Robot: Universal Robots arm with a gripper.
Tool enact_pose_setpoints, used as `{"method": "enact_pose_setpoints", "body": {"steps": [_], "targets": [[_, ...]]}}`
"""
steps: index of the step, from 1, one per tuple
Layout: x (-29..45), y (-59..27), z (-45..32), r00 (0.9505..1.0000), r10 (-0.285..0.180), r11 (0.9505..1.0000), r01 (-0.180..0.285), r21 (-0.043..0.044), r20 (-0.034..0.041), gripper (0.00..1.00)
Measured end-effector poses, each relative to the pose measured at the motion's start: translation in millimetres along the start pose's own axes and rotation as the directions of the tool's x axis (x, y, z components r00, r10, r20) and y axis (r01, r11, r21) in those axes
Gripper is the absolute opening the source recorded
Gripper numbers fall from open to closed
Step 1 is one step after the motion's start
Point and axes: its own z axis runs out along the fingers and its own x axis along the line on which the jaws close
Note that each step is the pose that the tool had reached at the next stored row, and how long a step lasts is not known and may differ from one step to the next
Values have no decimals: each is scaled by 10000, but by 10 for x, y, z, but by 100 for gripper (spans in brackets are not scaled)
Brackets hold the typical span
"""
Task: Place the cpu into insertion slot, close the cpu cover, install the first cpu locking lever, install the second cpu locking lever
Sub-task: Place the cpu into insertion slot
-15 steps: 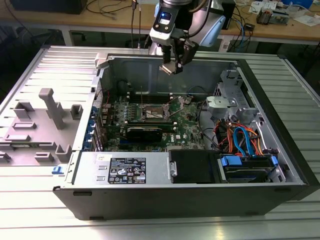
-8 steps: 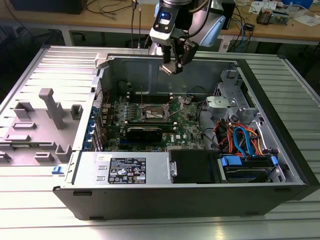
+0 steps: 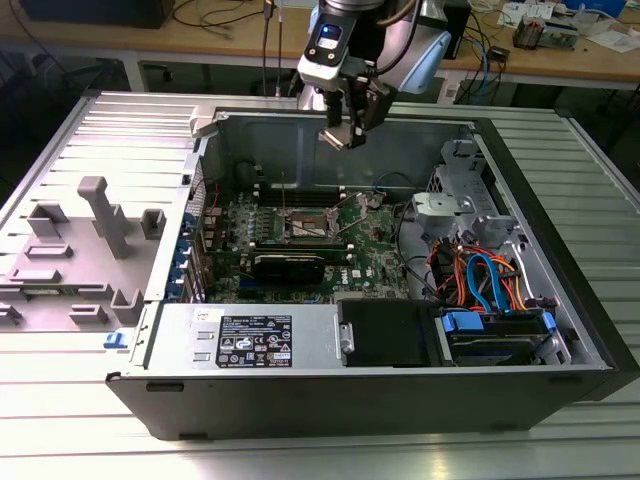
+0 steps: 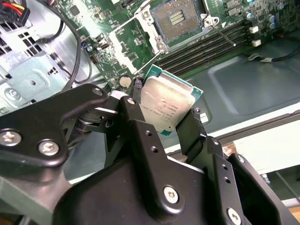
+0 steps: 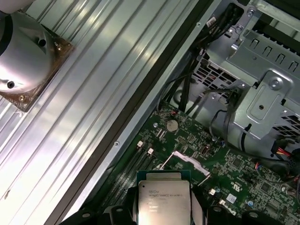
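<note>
My gripper (image 3: 347, 128) hangs above the open computer case, over the back part of the green circuit board. It is shut on the cpu (image 4: 168, 105), a flat square chip with a silver-grey top, held tilted by two opposite edges between the black fingers (image 4: 137, 123). The first wrist view shows the same cpu (image 5: 164, 199) in the gripper (image 5: 164, 213). Below it lies the insertion slot (image 4: 178, 18), a square socket with a dark centre, uncovered. The cpu cover (image 4: 125, 47) is swung open beside the slot. In the exterior view the insertion slot (image 3: 308, 226) sits well below the gripper.
Long black memory slots (image 4: 206, 47) run beside the socket, and a thin metal lever (image 4: 224, 33) stands free. A grey drive cage (image 3: 450, 210) and orange and blue cables (image 3: 482, 275) take the exterior view's right. The power supply (image 3: 250, 335) sits at the front. A grey plate with upright holders lies outside the case.
</note>
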Motion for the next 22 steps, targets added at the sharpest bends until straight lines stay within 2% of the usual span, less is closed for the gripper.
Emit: {"method": "enact_pose_setpoints", "body": {"steps": [2,6,22], "targets": [[0,0,3,9997,258,9997,-258,-5,22,54],[2,-6,6,9990,448,9990,-448,-8,40,54],[8,-20,6,9988,495,9988,-495,-10,42,54]]}}
